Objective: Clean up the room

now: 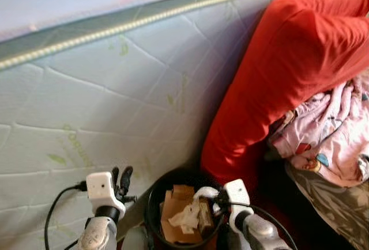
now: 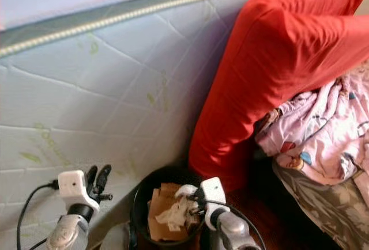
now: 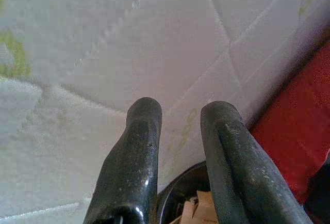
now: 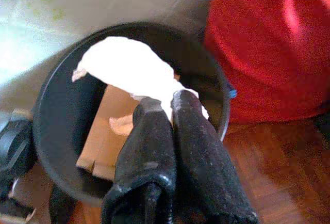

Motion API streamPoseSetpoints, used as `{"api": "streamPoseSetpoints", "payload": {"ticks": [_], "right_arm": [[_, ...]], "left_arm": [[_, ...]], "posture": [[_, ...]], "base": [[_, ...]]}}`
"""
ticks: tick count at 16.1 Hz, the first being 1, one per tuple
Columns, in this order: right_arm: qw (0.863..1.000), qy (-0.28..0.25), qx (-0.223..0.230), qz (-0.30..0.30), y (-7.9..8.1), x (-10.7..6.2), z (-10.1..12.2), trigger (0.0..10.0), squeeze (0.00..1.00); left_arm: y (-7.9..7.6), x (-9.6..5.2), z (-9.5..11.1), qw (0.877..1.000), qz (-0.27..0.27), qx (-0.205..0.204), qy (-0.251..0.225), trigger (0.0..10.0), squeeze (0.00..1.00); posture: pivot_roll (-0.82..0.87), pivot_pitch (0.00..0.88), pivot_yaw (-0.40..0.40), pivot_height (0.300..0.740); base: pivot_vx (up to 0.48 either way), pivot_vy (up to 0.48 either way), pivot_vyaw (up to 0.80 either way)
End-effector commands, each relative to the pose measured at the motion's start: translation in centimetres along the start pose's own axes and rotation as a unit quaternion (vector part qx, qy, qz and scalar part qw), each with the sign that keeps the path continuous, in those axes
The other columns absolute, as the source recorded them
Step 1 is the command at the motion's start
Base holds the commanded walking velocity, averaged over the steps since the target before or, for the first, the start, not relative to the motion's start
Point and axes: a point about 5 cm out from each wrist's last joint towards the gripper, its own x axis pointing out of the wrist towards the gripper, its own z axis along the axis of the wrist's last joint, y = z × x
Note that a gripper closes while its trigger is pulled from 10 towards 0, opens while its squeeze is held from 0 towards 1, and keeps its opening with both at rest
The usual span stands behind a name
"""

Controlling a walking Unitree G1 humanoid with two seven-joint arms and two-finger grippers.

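From the head views, the right gripper hangs over the round black plastic bin, which stands on the floor between the quilted pale mattress side and the big red pillow, leaving little room around its rim.

In the left wrist view, the left gripper hovers empty beside the mattress, fingers apart.

In the right wrist view, the right fingers pinch a crumpled white paper, held above the brown cardboard scraps inside the bin, apparently for dropping.
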Motion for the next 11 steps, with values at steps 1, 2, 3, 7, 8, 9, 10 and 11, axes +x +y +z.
{"api": "streamPoseSetpoints", "payload": {"ticks": [1, 2, 3, 7, 8, 9, 10, 11], "right_arm": [[0.999, -0.031, 0.007, -0.013, -0.9, -0.2, 0.8, 10.0, 0.0], [0.999, -0.039, 0.006, -0.015, -1.2, -0.1, 1.4, 10.0, 0.0], [0.999, -0.044, 0.005, -0.016, -1.2, 0.1, 2.0, 10.0, 0.0], [0.997, -0.078, -0.003, 0.027, 0.2, 1.3, 4.8, 10.0, 0.0], [0.995, -0.096, -0.012, 0.027, 1.7, 2.6, 8.6, 10.0, 0.0], [0.994, -0.104, -0.016, 0.026, 2.1, 3.0, 9.9, 10.0, 0.0], [0.993, -0.113, -0.017, 0.025, 2.6, 3.2, 11.0, 10.0, 0.0], [0.988, -0.147, -0.014, 0.031, 3.9, 3.7, 14.5, 10.0, 0.0]], "left_arm": [[-0.2, -0.2, 0.7, 1.0, 0.002, -0.003, -0.006, 10.0, 0.0], [-0.3, -0.3, 1.1, 1.0, 0.001, -0.002, -0.01, 10.0, 0.0], [-0.4, -0.3, 1.3, 1.0, 0.001, -0.001, -0.011, 10.0, 0.0], [-0.8, -0.7, 1.5, 1.0, 0.001, -0.001, -0.008, 10.0, 0.0], [-0.8, -0.9, 1.6, 1.0, 0.003, -0.002, -0.007, 10.0, 0.0], [-0.9, -0.9, 1.6, 1.0, 0.004, -0.002, -0.006, 10.0, 0.0], [-0.9, -0.9, 1.6, 1.0, 0.005, -0.002, -0.006, 10.0, 0.0], [-0.9, -1.0, 1.8, 1.0, 0.007, -0.002, -0.008, 10.0, 0.0]], "posture": [[0.25, 0.147, -0.076, 0.617], [0.26, 0.163, -0.079, 0.617], [0.26, 0.167, -0.081, 0.617], [0.27, 0.189, -0.091, 0.617], [0.27, 0.189, -0.091, 0.617], [0.27, 0.186, -0.095, 0.617], [0.28, 0.185, -0.096, 0.617], [0.28, 0.181, -0.099, 0.617]], "base": [[0.0, 0.0, 0.0], [0.0, 0.0, 0.0], [0.0, 0.0, 0.0], [0.0, 0.0, 0.0], [0.0, 0.0, 0.0], [0.0, 0.0, 0.0], [0.0, 0.0, 0.0], [0.0, 0.0, 0.0]]}}
